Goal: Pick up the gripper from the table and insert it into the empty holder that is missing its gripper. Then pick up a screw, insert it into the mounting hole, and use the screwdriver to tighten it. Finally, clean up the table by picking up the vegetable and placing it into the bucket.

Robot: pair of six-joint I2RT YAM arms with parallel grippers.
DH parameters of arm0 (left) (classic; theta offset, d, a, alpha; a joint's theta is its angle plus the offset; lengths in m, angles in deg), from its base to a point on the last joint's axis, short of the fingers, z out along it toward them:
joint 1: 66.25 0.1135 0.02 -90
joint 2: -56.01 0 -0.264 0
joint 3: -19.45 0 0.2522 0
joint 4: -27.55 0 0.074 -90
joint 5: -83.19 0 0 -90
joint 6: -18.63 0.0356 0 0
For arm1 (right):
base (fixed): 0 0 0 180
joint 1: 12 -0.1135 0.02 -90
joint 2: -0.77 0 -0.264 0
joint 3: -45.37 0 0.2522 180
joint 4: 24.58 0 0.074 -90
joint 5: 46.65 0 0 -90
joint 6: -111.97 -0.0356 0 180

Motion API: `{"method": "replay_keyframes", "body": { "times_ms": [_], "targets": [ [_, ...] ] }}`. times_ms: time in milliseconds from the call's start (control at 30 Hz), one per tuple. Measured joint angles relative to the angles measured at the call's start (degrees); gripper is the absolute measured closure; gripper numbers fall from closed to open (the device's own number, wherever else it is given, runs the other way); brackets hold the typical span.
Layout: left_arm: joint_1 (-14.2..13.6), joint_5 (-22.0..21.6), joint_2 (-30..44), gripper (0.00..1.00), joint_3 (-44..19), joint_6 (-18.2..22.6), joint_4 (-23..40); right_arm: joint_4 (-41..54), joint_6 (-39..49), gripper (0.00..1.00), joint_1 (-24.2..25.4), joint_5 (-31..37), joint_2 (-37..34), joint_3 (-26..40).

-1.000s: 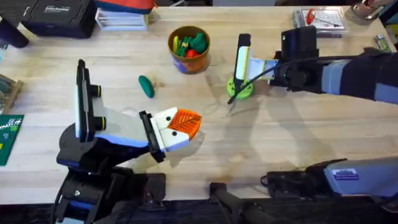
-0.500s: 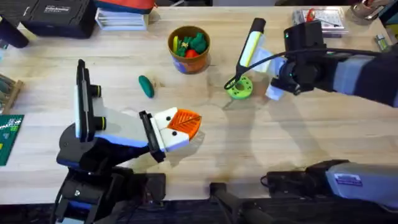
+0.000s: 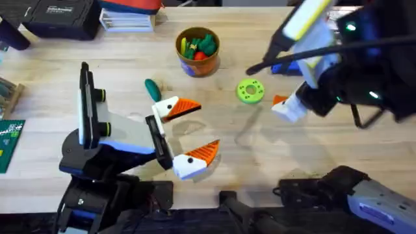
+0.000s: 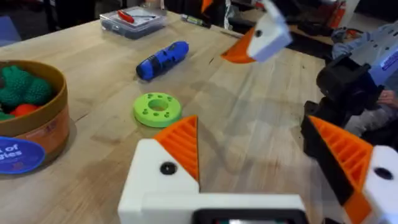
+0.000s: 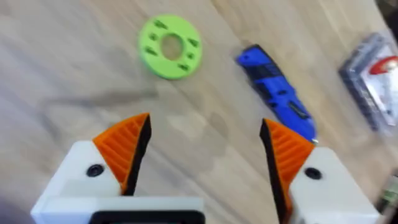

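Observation:
My left gripper (image 3: 192, 132) stands open low over the table's middle, its white fingers tipped with orange ribbed pads (image 4: 182, 145). Just behind its far finger lies the dark green vegetable (image 3: 151, 86). The tan bucket (image 3: 197, 60) with toy produce stands farther back, and its wall (image 4: 38, 127) is close in the left wrist view. My right gripper (image 5: 205, 146) is open and raised above the table, with the blue screwdriver (image 5: 277, 102) lying beneath it; the screwdriver (image 4: 161, 60) also appears in the left wrist view. The loose orange gripper, the empty holder and a screw are out of view.
A flat light green disc (image 3: 250, 91) lies between the bucket and the screwdriver. A clear box (image 4: 132, 18) with red parts sits at the far right. Dark cases and books line the back left edge. The right arm (image 3: 351, 58) looms large over the right side.
My left gripper has opened wide. The right arm has lifted off the green disc, rising toward the camera and to the right, which uncovers the blue screwdriver.

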Motion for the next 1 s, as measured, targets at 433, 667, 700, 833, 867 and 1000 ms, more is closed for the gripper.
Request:
{"method": "replay_keyframes", "body": {
  "times_ms": [433,667,700,833,867,1000],
  "targets": [
    [0.00,-9.06,0.04,0.015,-1.50,-5.47,-4.89,1.46,-18.03,0.009,-7.76,-9.85,10.25,0.10],
    [0.00,-21.11,9.37,0.015,-18.07,-4.86,10.51,-0.88,-19.80,0.008,-7.76,-10.34,10.09,0.10],
    [0.00,-23.53,12.10,0.015,-21.11,-4.44,13.18,-1.56,-19.92,0.007,-7.76,-10.43,10.09,0.10],
    [0.00,-36.22,24.76,0.015,-33.20,-3.34,24.37,-2.18,-20.14,0.007,-7.76,-10.25,9.46,0.10],
    [0.00,-40.34,28.34,0.015,-36.11,-3.17,27.24,-2.19,-20.16,0.007,-7.76,-10.11,9.17,0.10],
    [0.27,-53.56,41.35,0.015,-43.82,-2.90,35.14,-2.17,-20.36,0.009,-7.76,-9.83,8.39,0.10]
  ]
}}
